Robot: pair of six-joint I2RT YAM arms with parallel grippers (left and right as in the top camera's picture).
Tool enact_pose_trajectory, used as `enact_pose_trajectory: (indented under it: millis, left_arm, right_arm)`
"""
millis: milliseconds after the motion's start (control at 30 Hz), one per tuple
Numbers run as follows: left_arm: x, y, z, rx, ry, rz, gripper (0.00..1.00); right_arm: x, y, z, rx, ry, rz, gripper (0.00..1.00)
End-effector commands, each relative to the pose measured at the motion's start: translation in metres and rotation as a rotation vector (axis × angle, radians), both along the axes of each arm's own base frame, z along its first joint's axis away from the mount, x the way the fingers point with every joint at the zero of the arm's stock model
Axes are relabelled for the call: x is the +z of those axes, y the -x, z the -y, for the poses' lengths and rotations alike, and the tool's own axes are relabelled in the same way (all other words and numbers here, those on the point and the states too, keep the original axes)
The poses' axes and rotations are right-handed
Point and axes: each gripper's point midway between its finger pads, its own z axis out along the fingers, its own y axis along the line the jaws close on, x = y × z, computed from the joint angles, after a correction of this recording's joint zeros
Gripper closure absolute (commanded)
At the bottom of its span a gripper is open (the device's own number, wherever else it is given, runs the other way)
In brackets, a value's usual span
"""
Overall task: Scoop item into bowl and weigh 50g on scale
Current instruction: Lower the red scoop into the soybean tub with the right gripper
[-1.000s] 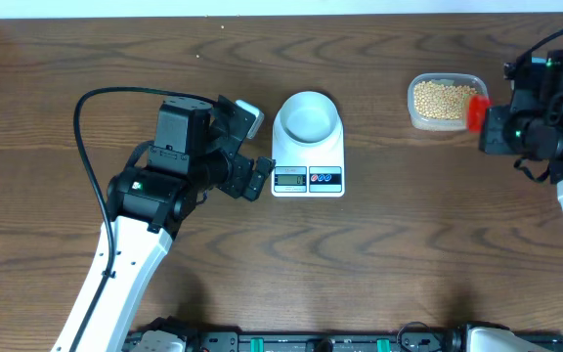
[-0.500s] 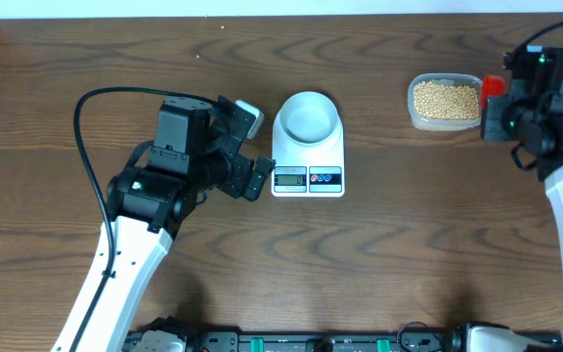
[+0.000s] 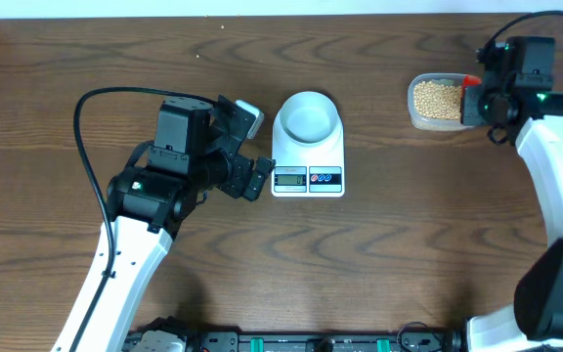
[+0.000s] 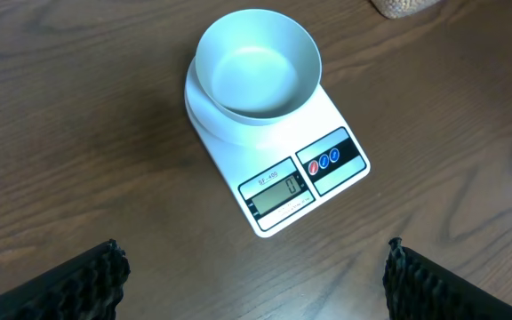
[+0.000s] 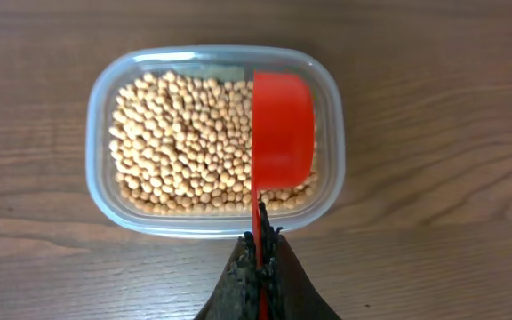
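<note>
- Everything sits on a dark brown wood-grain table. The overhead view also catches a pale strip along the far edge and a black rail along the near one.
- A black cable loops over the table beside the left arm.
- The scale is mid-table with the bowl sitting on its platform. The inside of the bowl is just bare pale blue-white.
- The beans are all in a clear tub at far right, well apart from the scale.
- The left gripper hangs just left of the scale, spread wide and holding nothing.
- The right gripper is pinched tight on the thin handle of a red scoop, whose cup is over the right side of the tub.
- The left wrist view lets you read the scale: the display shows 0, with red and blue buttons next to it. Its own padded fingers sit in the bottom corners.
- Only the right wrist view shows single beans and the scoop's shape; from overhead it's just a red speck. Can't tell if the cup touches the beans.
</note>
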Motion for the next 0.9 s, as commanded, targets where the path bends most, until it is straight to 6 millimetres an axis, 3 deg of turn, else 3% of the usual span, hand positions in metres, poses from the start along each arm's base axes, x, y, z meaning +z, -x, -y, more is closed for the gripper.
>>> enact_pose_trajectory:
  millis: [0, 133, 367, 633, 867]
  left_arm:
    - [-0.001, 0.002, 0.002, -0.012, 0.007, -0.005, 0.06]
    - [-0.001, 0.002, 0.002, -0.011, 0.006, -0.005, 0.06]
    - [-0.001, 0.002, 0.002, -0.012, 0.007, -0.005, 0.06]
    - [-0.001, 0.002, 0.002, -0.011, 0.006, -0.005, 0.06]
    - [-0.001, 0.002, 0.002, -0.012, 0.007, -0.005, 0.06]
  right_arm:
    - [-0.009, -0.001, 0.001, 0.008, 0.003, -0.019, 0.99]
    - [-0.020, -0.001, 0.001, 0.009, -0.002, -0.046, 0.99]
    - [-0.043, 0.000, -0.017, 0.042, -0.109, -0.099, 0.99]
    - [-0.049, 0.000, -0.041, 0.063, -0.330, -0.116, 0.99]
    - [-0.042, 0.002, -0.035, 0.016, -0.516, -0.107, 0.99]
